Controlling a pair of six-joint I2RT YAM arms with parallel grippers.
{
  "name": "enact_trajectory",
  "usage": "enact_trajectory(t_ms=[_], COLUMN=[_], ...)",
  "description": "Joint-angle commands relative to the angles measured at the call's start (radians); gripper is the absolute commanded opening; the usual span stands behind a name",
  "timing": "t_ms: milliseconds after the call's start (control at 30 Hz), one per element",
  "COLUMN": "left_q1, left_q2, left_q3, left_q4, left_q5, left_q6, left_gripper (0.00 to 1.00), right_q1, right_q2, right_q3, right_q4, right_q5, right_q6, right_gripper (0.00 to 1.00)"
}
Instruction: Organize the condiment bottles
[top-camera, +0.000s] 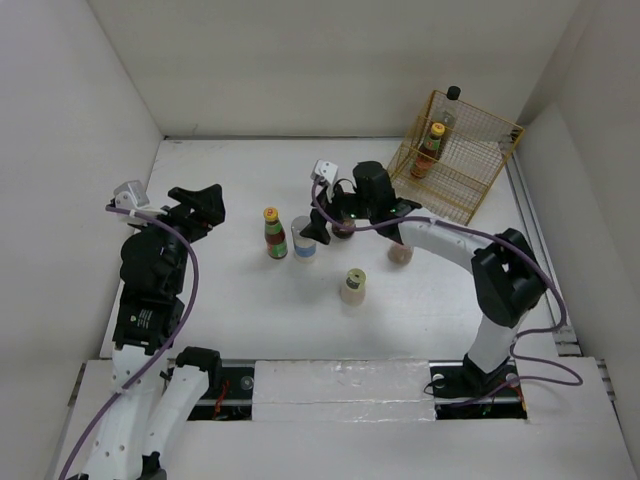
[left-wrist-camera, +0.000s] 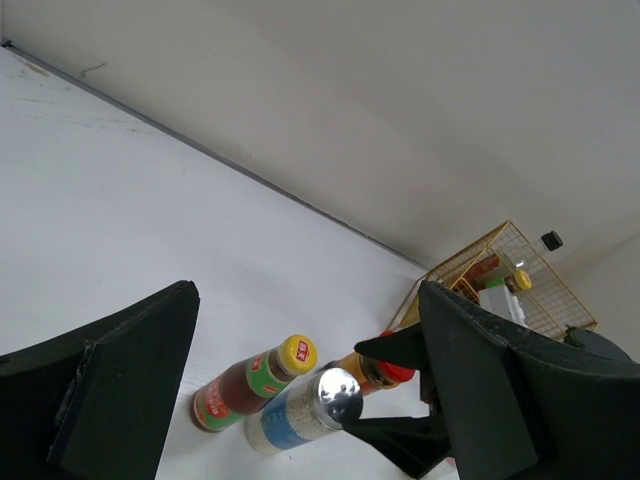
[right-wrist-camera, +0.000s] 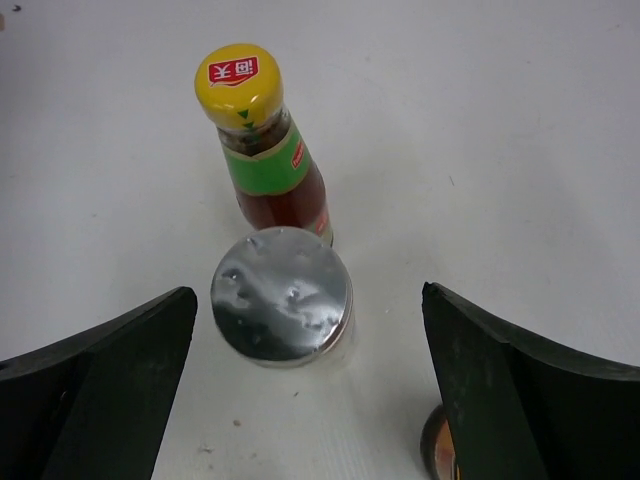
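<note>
Three condiment bottles stand close together mid-table: a yellow-capped sauce bottle (top-camera: 274, 232) (right-wrist-camera: 262, 140) (left-wrist-camera: 255, 382), a silver-capped jar (top-camera: 303, 241) (right-wrist-camera: 282, 293) (left-wrist-camera: 300, 410), and a red-capped bottle (left-wrist-camera: 380, 368) mostly hidden under the right arm. My right gripper (top-camera: 318, 225) (right-wrist-camera: 310, 400) hangs open over the silver-capped jar, one finger on each side, touching nothing. A cream jar with a greenish cap (top-camera: 353, 285) stands nearer, and a pink-capped one (top-camera: 400, 253) peeks out from under the arm. My left gripper (top-camera: 208, 208) (left-wrist-camera: 305, 310) is open and empty, well to the left.
A yellow wire basket (top-camera: 480, 135) (left-wrist-camera: 470, 262) leans at the back right corner. Inside it are a yellow-capped bottle (top-camera: 432, 148) and a black-capped one (top-camera: 452, 96). White walls close in the table at the left, back and right.
</note>
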Motion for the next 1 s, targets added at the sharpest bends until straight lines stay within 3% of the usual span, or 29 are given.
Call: enact_trajectory(t_ms=[0, 200, 300, 333, 367, 467, 633, 767, 833, 967], left_q1=[0.005, 0.005, 0.005, 0.005, 0.005, 0.005, 0.005, 0.005, 0.005, 0.005], left_q2=[-0.004, -0.005, -0.005, 0.004, 0.004, -0.005, -0.002, -0.002, -0.013, -0.013], left_q3=[-0.001, -0.001, -0.001, -0.001, -0.001, -0.010, -0.010, -0.010, -0.010, -0.010], left_q4=[0.050, 0.050, 0.041, 0.041, 0.041, 0.050, 0.050, 0.050, 0.050, 0.050], left_q5=[0.011, 0.011, 0.002, 0.011, 0.011, 0.011, 0.023, 0.013, 0.013, 0.022], left_q6=[0.009, 0.009, 0.009, 0.009, 0.009, 0.009, 0.009, 0.009, 0.009, 0.009], left_gripper=[0.87, 0.87, 0.87, 0.87, 0.87, 0.87, 0.87, 0.87, 0.87, 0.87], right_q1=[0.046, 0.067, 0.067, 0.067, 0.067, 0.067, 0.011, -0.164, -0.230, -0.380], right_q2=[0.060, 0.117, 0.117, 0.117, 0.108, 0.044, -0.126, -0.304, -0.386, -0.463], right_q3=[0.080, 0.124, 0.135, 0.135, 0.124, 0.101, 0.069, 0.012, 0.001, 0.015], right_q4=[-0.032, -0.032, -0.032, 0.004, 0.020, 0.090, 0.210, 0.335, 0.348, 0.261], right_q5=[0.026, 0.048, 0.071, 0.071, 0.071, 0.082, 0.072, 0.094, 0.163, 0.447], right_q6=[-0.047, -0.047, -0.047, -0.033, -0.012, 0.039, 0.122, 0.214, 0.243, 0.295], right_gripper=[1.00, 1.00, 0.80, 0.66, 0.58, 0.46, 0.40, 0.40, 0.40, 0.36])
